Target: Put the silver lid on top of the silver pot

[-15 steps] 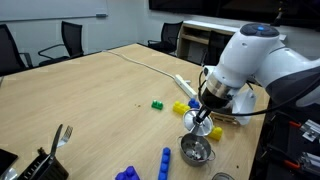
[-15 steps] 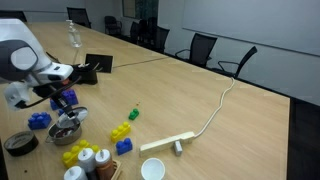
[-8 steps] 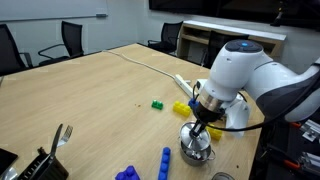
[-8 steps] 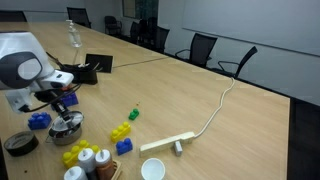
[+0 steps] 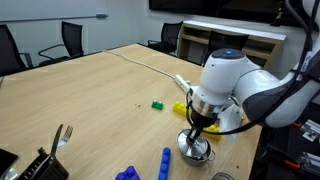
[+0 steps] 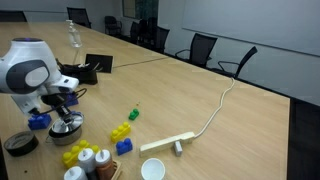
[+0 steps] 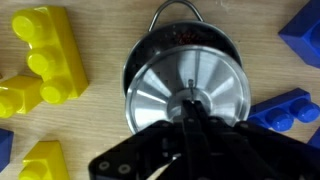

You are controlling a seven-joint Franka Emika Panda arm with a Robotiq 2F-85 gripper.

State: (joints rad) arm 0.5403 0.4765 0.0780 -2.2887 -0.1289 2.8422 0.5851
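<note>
The silver pot (image 5: 196, 150) stands near the table's edge and also shows in an exterior view (image 6: 66, 127). In the wrist view the silver lid (image 7: 190, 93) lies over the pot (image 7: 178, 42), whose dark rim and wire handle show above it. My gripper (image 7: 192, 104) is shut on the lid's centre knob. In both exterior views the gripper (image 5: 198, 128) (image 6: 62, 108) is directly above the pot, low down. Whether the lid rests fully on the rim I cannot tell.
Yellow blocks (image 7: 35, 60) and blue blocks (image 7: 290, 105) lie close around the pot. A green block (image 5: 157, 104), a white power strip (image 5: 184, 84) and a black holder with cutlery (image 5: 45, 160) are on the table. Cups and bottles (image 6: 90, 163) stand beside the pot.
The arm has swung over and lowered, carrying the lid from beside and above the pot down onto it.
</note>
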